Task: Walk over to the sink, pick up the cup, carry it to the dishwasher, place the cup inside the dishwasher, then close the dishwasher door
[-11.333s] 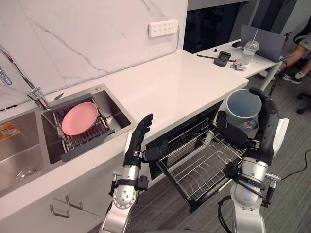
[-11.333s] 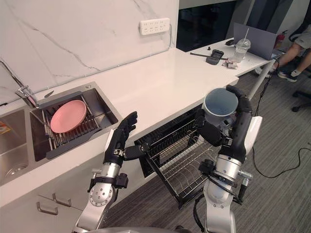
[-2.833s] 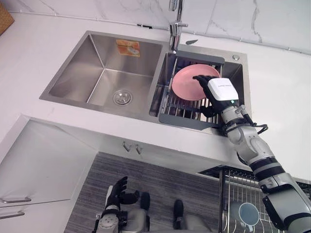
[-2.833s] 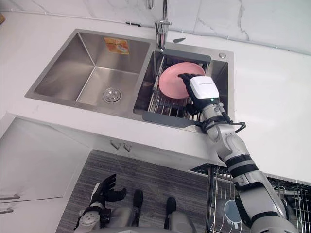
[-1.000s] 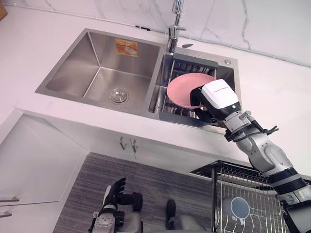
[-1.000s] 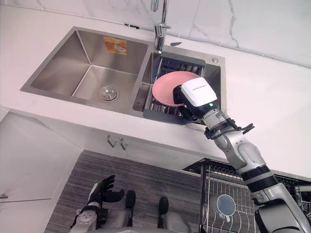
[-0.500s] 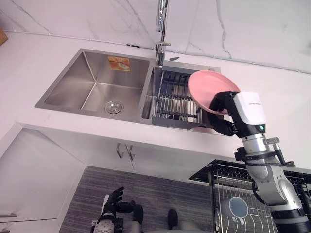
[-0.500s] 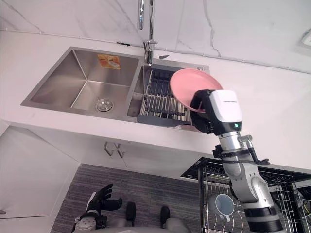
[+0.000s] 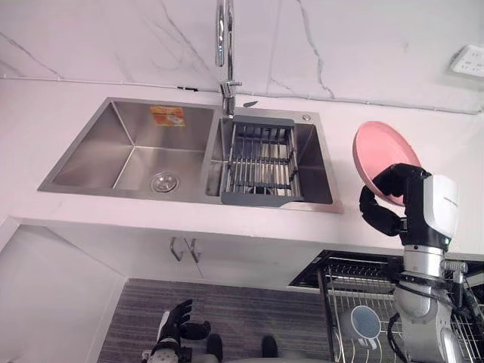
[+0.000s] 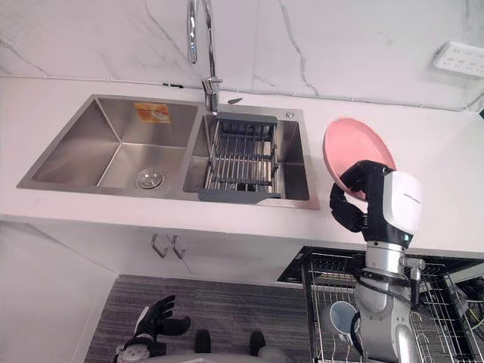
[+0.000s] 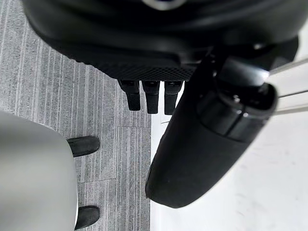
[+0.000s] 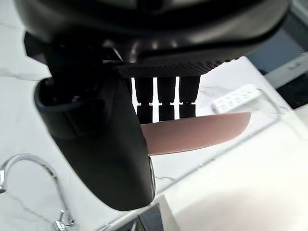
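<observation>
Your right hand has its fingers and thumb curled on the lower edge of the round pink plate. It holds the plate tilted on edge, just right of the stainless steel double sink. The dishwasher's pulled-out wire rack lies below and right of the sink, straight under that hand, so I judge the coming move to be downward. The pale blue cup already sits in that rack. Your left hand hangs low in front of the sink with relaxed fingers, holding nothing and farther from the rack. The right wrist view gives you the grip: the plate edge-on, crossing between thumb and fingers. The head views give you rack and cup.
</observation>
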Controlling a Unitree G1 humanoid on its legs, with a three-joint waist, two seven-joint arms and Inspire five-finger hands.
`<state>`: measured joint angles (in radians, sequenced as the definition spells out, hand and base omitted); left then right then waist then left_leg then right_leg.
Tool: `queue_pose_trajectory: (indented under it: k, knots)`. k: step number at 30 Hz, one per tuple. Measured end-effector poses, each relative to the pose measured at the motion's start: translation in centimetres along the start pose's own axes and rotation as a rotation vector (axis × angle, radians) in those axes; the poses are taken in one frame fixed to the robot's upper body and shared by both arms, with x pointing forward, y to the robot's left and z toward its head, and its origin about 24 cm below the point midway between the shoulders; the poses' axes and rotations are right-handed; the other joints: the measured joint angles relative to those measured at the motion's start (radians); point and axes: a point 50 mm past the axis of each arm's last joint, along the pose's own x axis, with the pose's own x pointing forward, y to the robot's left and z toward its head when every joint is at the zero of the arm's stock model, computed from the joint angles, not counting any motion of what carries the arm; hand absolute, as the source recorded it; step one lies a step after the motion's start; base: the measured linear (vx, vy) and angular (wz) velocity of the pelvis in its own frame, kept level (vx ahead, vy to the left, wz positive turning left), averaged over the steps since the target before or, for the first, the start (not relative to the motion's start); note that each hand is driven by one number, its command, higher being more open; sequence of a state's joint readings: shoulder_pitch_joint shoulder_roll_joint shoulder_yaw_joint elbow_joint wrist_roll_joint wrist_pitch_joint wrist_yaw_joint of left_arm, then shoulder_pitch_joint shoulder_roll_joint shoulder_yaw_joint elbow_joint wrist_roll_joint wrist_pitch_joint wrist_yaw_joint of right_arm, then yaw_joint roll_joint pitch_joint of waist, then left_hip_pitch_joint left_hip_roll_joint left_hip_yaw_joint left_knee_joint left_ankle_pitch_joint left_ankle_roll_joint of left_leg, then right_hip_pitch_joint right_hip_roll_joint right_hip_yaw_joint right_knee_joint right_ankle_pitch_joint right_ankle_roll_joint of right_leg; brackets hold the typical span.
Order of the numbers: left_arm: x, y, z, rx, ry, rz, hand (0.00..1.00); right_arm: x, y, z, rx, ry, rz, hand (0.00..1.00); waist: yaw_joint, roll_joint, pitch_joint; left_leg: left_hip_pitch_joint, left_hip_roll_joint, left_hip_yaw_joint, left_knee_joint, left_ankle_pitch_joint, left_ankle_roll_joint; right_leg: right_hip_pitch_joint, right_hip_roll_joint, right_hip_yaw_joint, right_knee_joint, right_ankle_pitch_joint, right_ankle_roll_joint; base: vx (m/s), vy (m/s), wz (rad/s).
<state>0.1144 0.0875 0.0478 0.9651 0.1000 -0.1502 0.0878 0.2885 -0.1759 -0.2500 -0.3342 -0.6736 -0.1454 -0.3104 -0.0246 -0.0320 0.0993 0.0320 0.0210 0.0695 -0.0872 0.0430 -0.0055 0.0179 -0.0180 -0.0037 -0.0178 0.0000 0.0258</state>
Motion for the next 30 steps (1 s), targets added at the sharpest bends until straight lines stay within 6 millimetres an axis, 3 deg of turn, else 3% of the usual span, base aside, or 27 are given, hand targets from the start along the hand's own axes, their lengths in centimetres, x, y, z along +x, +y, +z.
queue_pose_trajectory:
  k: [7,12,14,15,18,20,22,23,24,26,28,30]
  knots:
    - [0.0,-0.2,0.0,0.021,-0.002,-0.013,0.9,-1.6,0.5,-0.4,0.034,0.055,0.037,0.3,-0.005,0.003,-0.002,0.0,0.001,0.005,0.009,-0.008,-0.001,0.005,0.0,0.003,0.004,0.0,0.0,0.0,-0.006,-0.02]
    - [0.2,-0.9,0.6,0.021,-0.017,-0.03,0.9,-1.2,0.1,0.2,0.037,0.021,0.02,0.3,-0.001,0.026,0.013,-0.111,0.014,-0.004,0.263,-0.134,-0.001,-0.016,0.009,0.031,0.034,-0.001,0.0,-0.03,0.008,-0.14]
    - [0.2,-1.2,1.0,0.01,-0.034,-0.034,0.9,-0.5,0.1,0.5,0.039,-0.005,0.008,0.3,0.009,0.041,0.018,-0.148,0.014,-0.104,0.355,-0.193,-0.01,-0.046,0.028,0.074,0.056,-0.003,0.002,-0.04,0.012,-0.61]
    - [0.2,-1.3,1.0,0.01,-0.033,-0.03,0.9,-0.2,0.0,0.7,0.043,-0.012,-0.001,0.3,0.004,0.047,0.019,-0.156,0.014,-0.1,0.372,-0.207,-0.012,-0.059,0.032,0.093,0.067,-0.008,0.01,-0.07,0.048,-0.57]
    - [0.2,-1.1,0.9,0.01,-0.032,-0.019,0.9,-0.2,0.0,0.5,0.035,-0.001,-0.006,0.3,-0.017,0.037,0.026,-0.157,0.009,-0.055,0.372,-0.216,-0.007,-0.099,0.025,0.144,0.102,-0.017,0.023,-0.07,0.088,-0.53]
    - [0.2,-1.1,1.0,0.008,-0.037,-0.014,0.9,0.0,0.0,0.6,0.036,-0.001,-0.009,0.3,-0.014,0.036,0.028,-0.157,0.007,0.013,0.371,-0.222,0.001,-0.139,0.026,0.214,0.127,-0.009,0.041,-0.05,0.133,-1.01]
    - [0.2,-0.9,1.1,0.001,-0.041,-0.006,0.9,0.5,0.1,0.7,0.035,0.005,-0.022,0.3,-0.012,0.028,0.041,-0.162,0.013,0.109,0.395,-0.235,0.035,-0.176,0.027,0.284,0.133,-0.005,0.032,-0.04,0.15,-1.16]
    - [0.2,-0.8,1.1,-0.003,-0.043,-0.003,0.9,0.7,0.1,0.8,0.034,0.008,-0.026,0.3,-0.014,0.034,0.046,-0.16,0.018,0.13,0.399,-0.239,0.044,-0.18,0.022,0.268,0.134,-0.008,0.022,-0.08,0.147,-1.06]
    - [0.2,-0.8,1.3,-0.017,-0.045,0.003,0.9,1.0,0.2,0.7,0.033,0.014,-0.031,0.3,-0.014,0.04,0.057,-0.156,0.034,0.177,0.393,-0.241,0.061,-0.194,-0.005,0.171,0.165,-0.018,-0.007,-0.1,0.137,-1.0]
    - [0.4,-0.2,1.3,-0.058,-0.039,0.035,0.9,1.4,1.1,0.9,0.043,0.013,-0.008,0.3,-0.002,0.027,0.072,-0.128,0.05,0.254,0.375,-0.242,0.063,-0.256,-0.059,-0.007,0.395,-0.082,-0.009,-0.09,0.122,-1.08]
    - [0.4,0.1,1.2,-0.059,-0.033,0.045,0.9,1.2,1.7,0.8,0.037,0.012,0.017,0.3,0.0,0.018,0.068,-0.111,0.051,0.287,0.364,-0.243,0.062,-0.232,-0.082,-0.064,0.478,-0.136,-0.006,-0.02,0.031,-0.68]
    - [0.4,0.3,1.3,-0.056,-0.036,0.049,0.9,1.1,2.1,0.9,0.009,-0.006,0.044,0.3,0.004,0.005,0.065,-0.108,0.048,0.329,0.362,-0.25,0.047,-0.149,-0.094,-0.111,0.38,-0.189,0.005,0.02,-0.074,-0.64]
